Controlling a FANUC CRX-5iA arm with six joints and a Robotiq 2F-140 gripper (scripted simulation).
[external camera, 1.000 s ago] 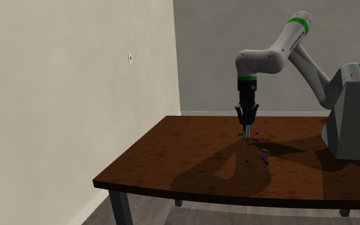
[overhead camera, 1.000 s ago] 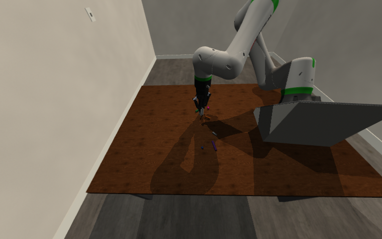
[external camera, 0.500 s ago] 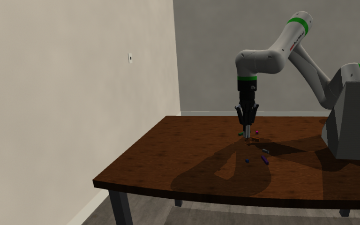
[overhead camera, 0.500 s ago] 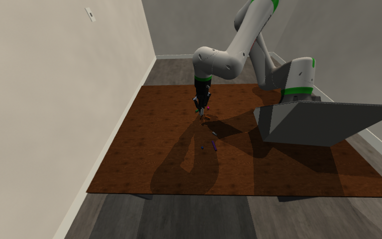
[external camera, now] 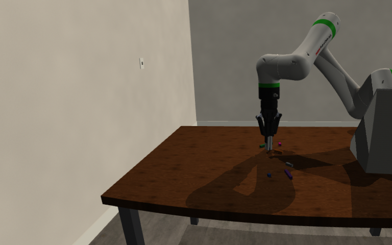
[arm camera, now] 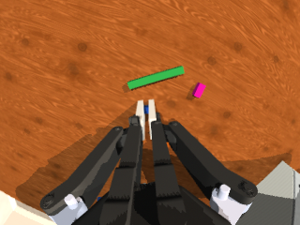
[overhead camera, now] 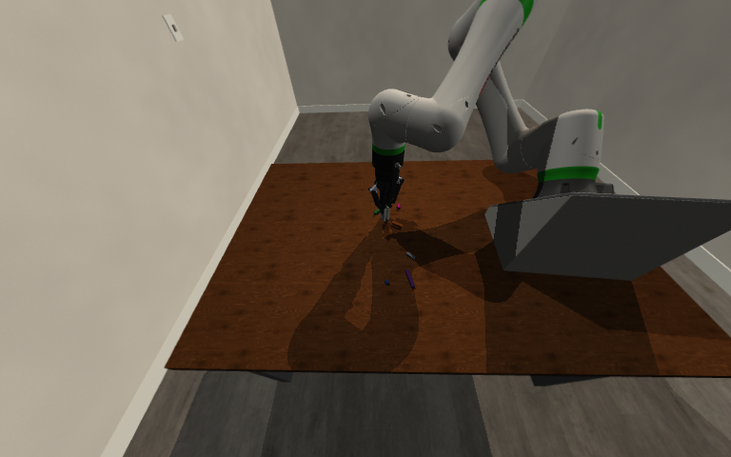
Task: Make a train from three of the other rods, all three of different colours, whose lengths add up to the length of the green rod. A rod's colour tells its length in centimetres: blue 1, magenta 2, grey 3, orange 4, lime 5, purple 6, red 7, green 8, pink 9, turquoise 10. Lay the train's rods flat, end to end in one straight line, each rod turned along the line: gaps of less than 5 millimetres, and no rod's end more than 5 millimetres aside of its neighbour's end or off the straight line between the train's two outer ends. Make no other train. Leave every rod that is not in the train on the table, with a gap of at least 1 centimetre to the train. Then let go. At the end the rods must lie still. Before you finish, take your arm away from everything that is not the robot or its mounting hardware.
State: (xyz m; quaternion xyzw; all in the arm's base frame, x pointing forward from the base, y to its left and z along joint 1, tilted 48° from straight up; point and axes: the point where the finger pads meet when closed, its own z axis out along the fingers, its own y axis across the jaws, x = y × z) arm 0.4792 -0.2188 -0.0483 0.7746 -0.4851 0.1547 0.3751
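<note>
Rods on table: one each of green rod point(arm camera: 157, 78), magenta point(arm camera: 199, 90), orange point(external camera: 277, 151), grey point(external camera: 289, 164), purple point(external camera: 288, 173), blue point(external camera: 269, 175).
Gripper point(arm camera: 146, 112): clamped on a second small blue rod point(arm camera: 146, 111), seen only by the wrist camera.

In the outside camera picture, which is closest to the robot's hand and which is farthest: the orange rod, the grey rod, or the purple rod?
Measured from the hand:
1. Orange rod, right beside the fingertips.
2. Grey rod, further toward the camera, in shadow.
3. Purple rod, farthest, nearest the table's front.

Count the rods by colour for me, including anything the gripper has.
green rod: 1
magenta rod: 1
orange rod: 1
grey rod: 1
purple rod: 1
blue rod: 2, one on the table, one pinched in the gripper
Total: 7
</note>
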